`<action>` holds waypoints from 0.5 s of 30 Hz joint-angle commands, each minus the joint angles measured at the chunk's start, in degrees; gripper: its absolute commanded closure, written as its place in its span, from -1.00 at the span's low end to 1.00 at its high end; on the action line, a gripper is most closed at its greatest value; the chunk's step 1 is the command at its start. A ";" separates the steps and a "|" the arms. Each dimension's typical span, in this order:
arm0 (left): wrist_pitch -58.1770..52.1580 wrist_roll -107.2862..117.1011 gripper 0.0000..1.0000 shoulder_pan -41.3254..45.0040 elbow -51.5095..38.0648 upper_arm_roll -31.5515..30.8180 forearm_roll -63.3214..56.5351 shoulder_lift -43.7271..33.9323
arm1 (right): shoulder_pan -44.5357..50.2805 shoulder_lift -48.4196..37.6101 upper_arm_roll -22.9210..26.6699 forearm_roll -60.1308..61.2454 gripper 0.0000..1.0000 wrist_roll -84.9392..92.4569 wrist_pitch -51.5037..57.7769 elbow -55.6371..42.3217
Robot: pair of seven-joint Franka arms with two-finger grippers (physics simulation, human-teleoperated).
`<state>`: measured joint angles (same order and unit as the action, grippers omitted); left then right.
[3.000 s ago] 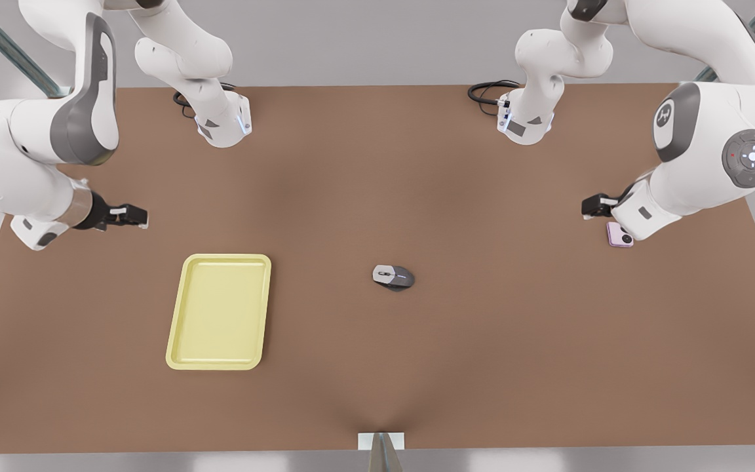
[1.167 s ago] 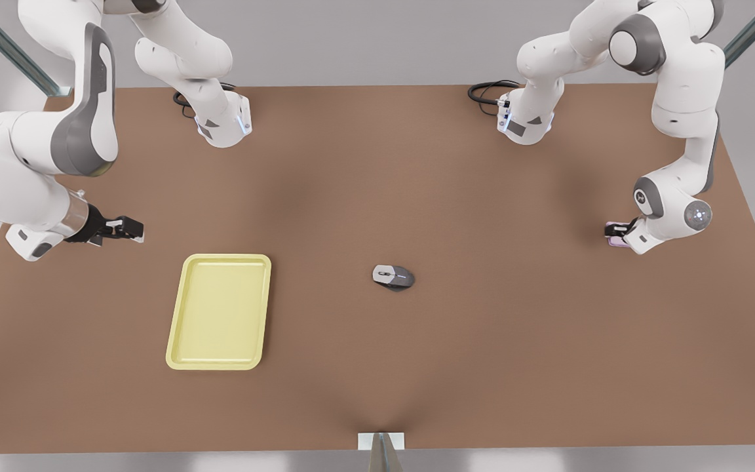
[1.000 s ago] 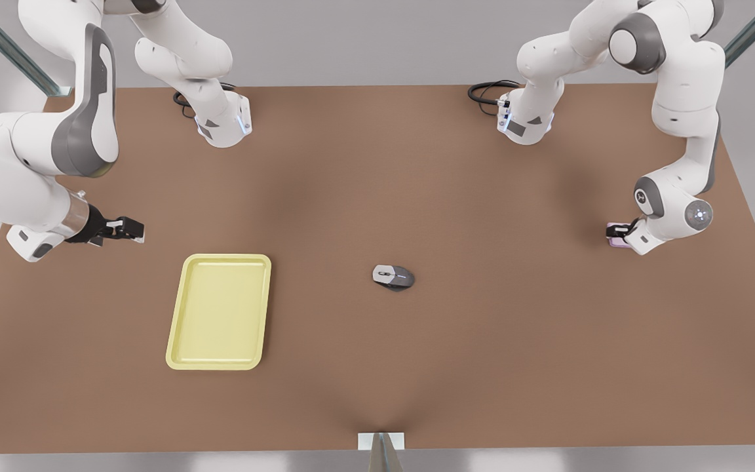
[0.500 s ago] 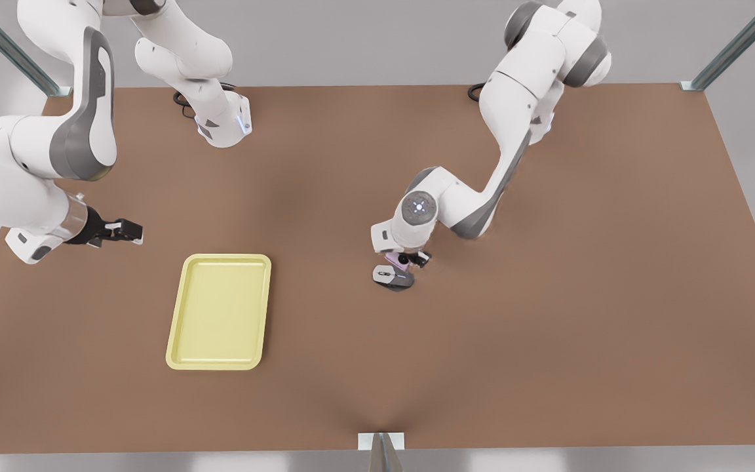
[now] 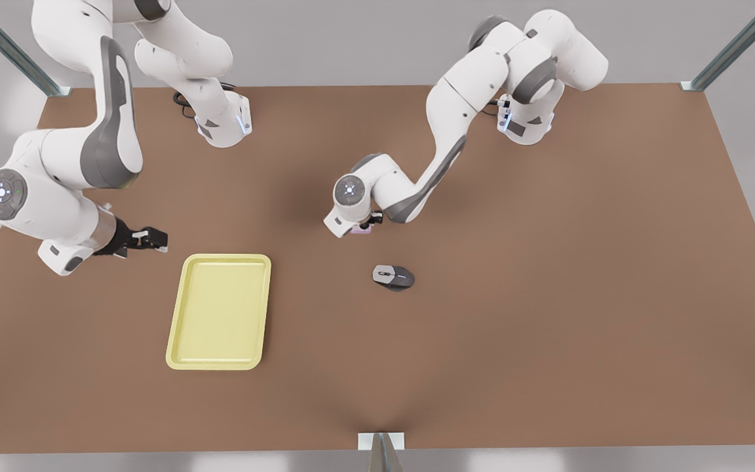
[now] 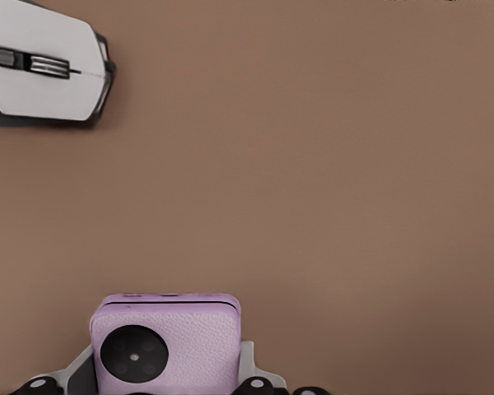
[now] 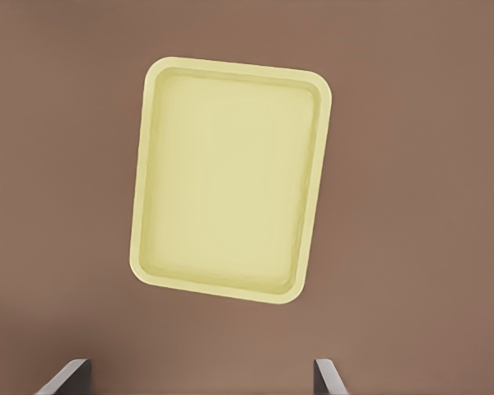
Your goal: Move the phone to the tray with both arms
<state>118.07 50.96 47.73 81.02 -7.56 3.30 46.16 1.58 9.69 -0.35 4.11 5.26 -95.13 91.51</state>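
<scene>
The left end effector (image 5: 366, 227), near the middle of the tabletop (image 5: 548, 262), is clamped on the pink phone (image 6: 166, 344), which it carries above the surface; the grey mouse (image 5: 393, 276) lies nearby, on the side toward the front view's bottom edge. The yellow tray (image 5: 219, 311) sits well apart, toward the front view's left, with nothing in it. The right end effector (image 5: 145, 239) hovers just beside the tray's far corner, its fingers (image 7: 66, 377) spread wide in its wrist view. This looks like the carry toward a handover or drop, roughly halfway along. To do it well, I'd keep the phone level and high enough to clear the mouse, and bring it somewhere the waiting arm can reach squarely. A flat phone pinched at one end could pivot, so a steady pace seems wise.
</scene>
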 commanded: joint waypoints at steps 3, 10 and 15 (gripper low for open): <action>1.90 29.65 -0.44 0.17 -1.31 0.00 -0.05 2.09 | 0.97 0.42 -0.09 0.81 -1.00 -4.65 -0.58 -0.54; 1.99 -3.57 -0.44 0.34 -1.04 -0.09 0.04 2.71 | 4.75 0.16 -0.18 0.99 -1.00 -12.73 0.21 -0.37; 4.54 -5.69 -0.50 0.34 -1.04 -0.09 0.04 3.76 | 4.75 0.42 -1.59 0.99 -1.00 -13.26 0.03 -0.02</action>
<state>121.20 53.18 48.06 79.99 -7.61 3.21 49.88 6.57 10.13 -1.83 5.04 -0.67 -95.24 91.48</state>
